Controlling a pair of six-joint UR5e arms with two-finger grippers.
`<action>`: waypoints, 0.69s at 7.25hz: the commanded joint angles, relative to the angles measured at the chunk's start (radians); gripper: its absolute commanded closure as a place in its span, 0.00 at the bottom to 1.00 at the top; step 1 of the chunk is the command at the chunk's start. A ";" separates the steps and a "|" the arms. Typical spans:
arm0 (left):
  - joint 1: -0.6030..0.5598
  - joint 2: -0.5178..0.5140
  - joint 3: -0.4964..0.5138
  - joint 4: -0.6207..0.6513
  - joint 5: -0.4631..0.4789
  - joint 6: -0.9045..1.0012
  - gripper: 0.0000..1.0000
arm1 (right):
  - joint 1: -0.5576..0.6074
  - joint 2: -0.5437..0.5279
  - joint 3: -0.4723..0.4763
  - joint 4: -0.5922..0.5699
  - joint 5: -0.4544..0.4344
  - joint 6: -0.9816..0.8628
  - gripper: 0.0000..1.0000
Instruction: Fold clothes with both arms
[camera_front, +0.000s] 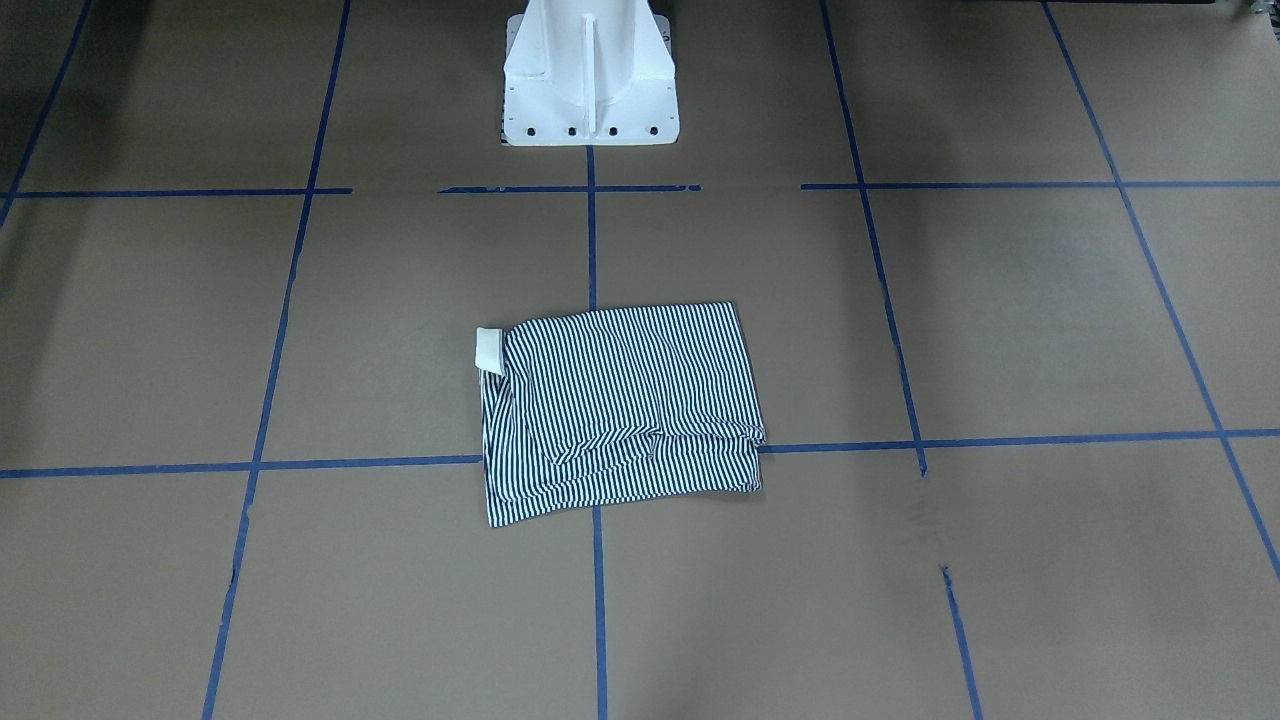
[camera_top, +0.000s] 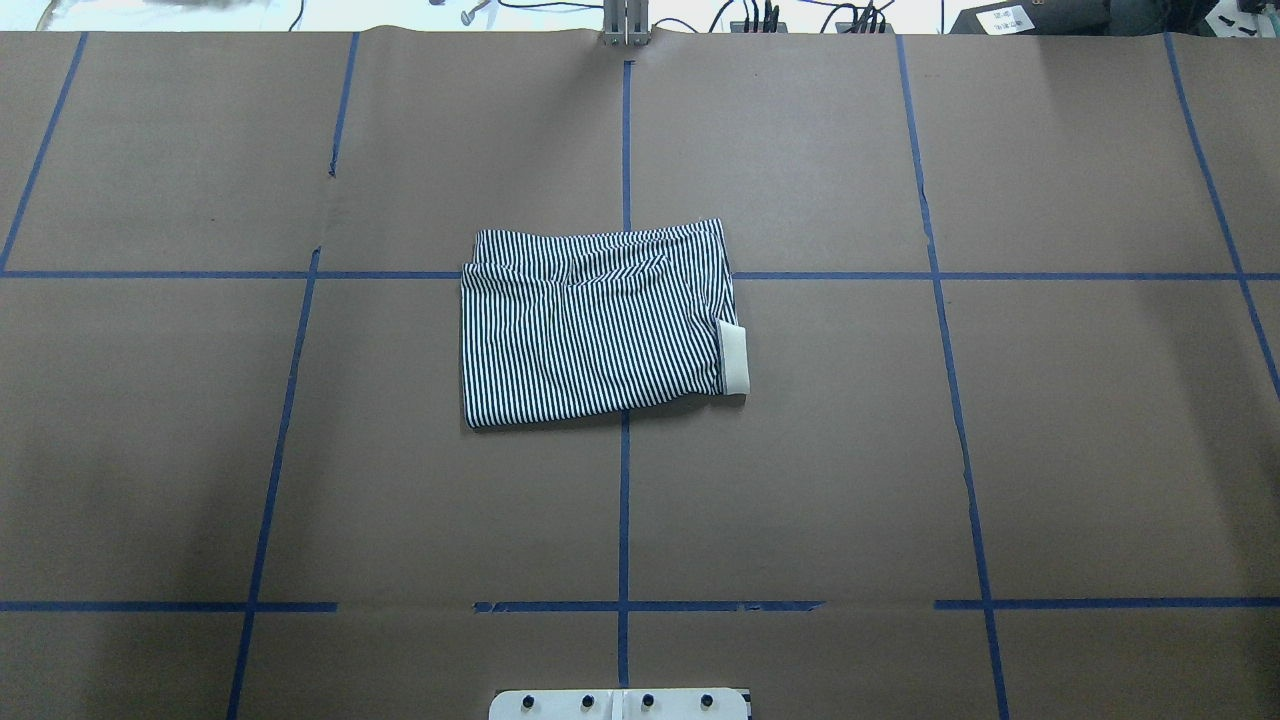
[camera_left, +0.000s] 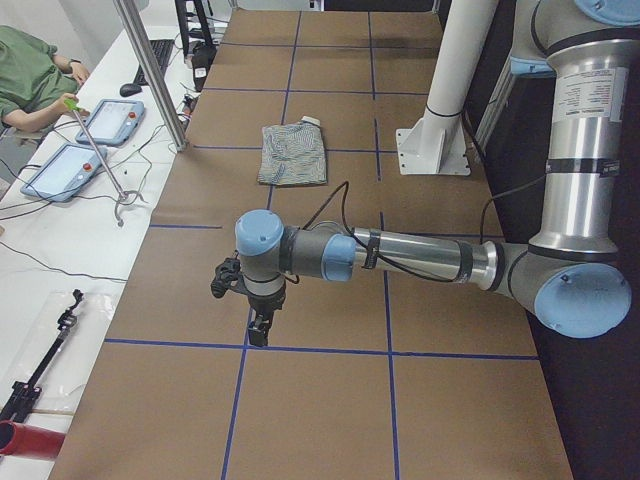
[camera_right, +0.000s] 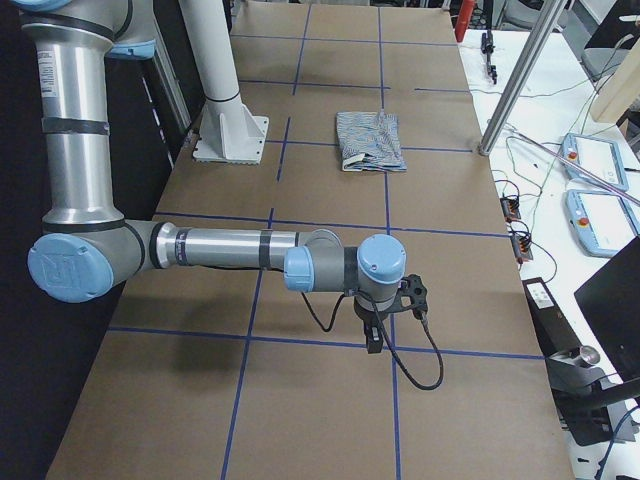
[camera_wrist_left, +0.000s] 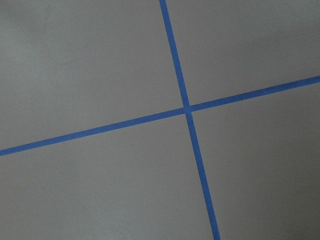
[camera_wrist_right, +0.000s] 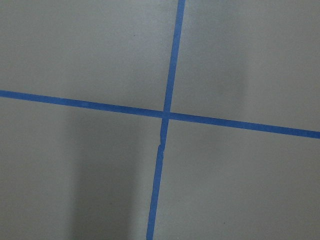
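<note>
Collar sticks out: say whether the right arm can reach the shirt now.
Probably yes: nothing lies on the shirt, and only bare table shows between it and the right arm.

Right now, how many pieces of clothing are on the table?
1. The striped polo shirt lies folded at the table's centre line, ahead of the white pedestal, its cream collar sticking out toward the robot's right. No other garment shows, though the folds could hide one.

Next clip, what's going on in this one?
Nothing is being handled right now. The striped polo shirt lies folded into a compact rectangle in the middle of the table, cream collar poking out one side. The left arm and right arm hang over its opposite ends, well clear of the shirt.
</note>
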 joint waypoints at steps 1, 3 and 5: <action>-0.001 -0.003 0.003 0.030 -0.001 -0.018 0.00 | 0.000 0.001 0.006 0.000 0.002 0.058 0.00; -0.001 -0.002 0.006 0.026 -0.003 -0.124 0.00 | 0.000 0.001 0.005 0.000 0.002 0.069 0.00; -0.001 -0.002 0.011 0.018 -0.003 -0.124 0.00 | -0.002 0.009 0.005 0.016 0.005 0.176 0.00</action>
